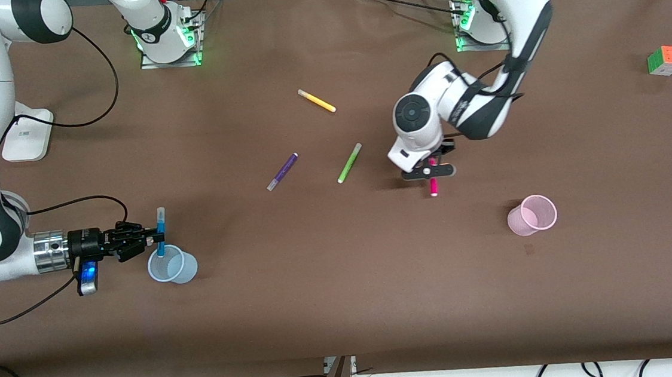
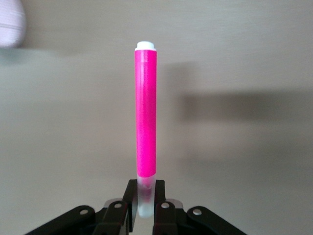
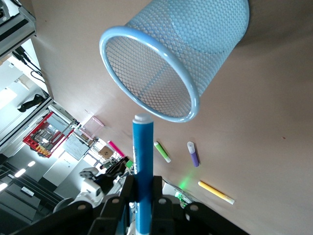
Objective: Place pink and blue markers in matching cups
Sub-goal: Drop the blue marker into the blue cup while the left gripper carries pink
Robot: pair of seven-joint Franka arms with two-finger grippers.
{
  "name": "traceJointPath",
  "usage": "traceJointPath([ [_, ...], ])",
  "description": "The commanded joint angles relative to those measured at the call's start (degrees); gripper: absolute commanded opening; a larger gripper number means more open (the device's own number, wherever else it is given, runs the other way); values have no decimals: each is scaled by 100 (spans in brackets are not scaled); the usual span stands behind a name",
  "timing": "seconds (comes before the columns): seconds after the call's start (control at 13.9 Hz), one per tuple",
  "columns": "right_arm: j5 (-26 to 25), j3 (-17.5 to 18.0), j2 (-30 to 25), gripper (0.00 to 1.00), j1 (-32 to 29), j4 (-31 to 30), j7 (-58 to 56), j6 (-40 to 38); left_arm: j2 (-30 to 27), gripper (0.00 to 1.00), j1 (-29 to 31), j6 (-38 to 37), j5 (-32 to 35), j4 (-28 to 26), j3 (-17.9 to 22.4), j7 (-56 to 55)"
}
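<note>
Neither marker was in its cup yet, but both were already in hand, so the task stood roughly at its midpoint.

The right gripper (image 1: 151,238) had its fingers closed on the blue marker (image 1: 161,232), which it held upright with its lower end just above the rim of the blue cup (image 1: 172,265). In the right wrist view the blue marker (image 3: 143,171) pointed toward the cup's open mouth (image 3: 146,78) and had not entered it. That half seemed to want only a short lowering and a release.

The left gripper (image 1: 429,171) was clamped on the pink marker (image 1: 433,185) near its pale cap end, as the left wrist view showed (image 2: 145,122), with the body hanging below the fingers over bare table. The pink cup (image 1: 532,214) stood well apart from this gripper, toward the left arm's end of the table, and it was empty. A carry across to it was judged to remain before any drop.

The purple marker (image 1: 282,172), green marker (image 1: 349,163) and yellow marker (image 1: 316,101) lay untouched on the table between the two grippers.
</note>
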Motion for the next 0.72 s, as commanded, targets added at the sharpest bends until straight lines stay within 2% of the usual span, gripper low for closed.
traceJointPath([
  [0.0, 163, 63, 139, 0, -88, 156, -205, -36, -154, 0, 356, -1503, -80, 755, -7, 1502],
  [0.07, 163, 63, 139, 4, -88, 156, -197, -36, -75, 0, 470, -2005, -81, 1124, 19, 2134],
  [0.14, 163, 63, 139, 25, -88, 156, -197, -10, 12, 0, 585, -2376, -37, 1432, 54, 2645],
  [0.36, 163, 63, 139, 29, -97, 156, -188, -9, 101, 0, 1050, -2670, 295, 1751, 125, 4078],
  [0.65, 111, 37, -9, 35, -124, 191, -57, -114, 356, 0, 1069, -2679, 1832, 1875, 151, 5670],
])
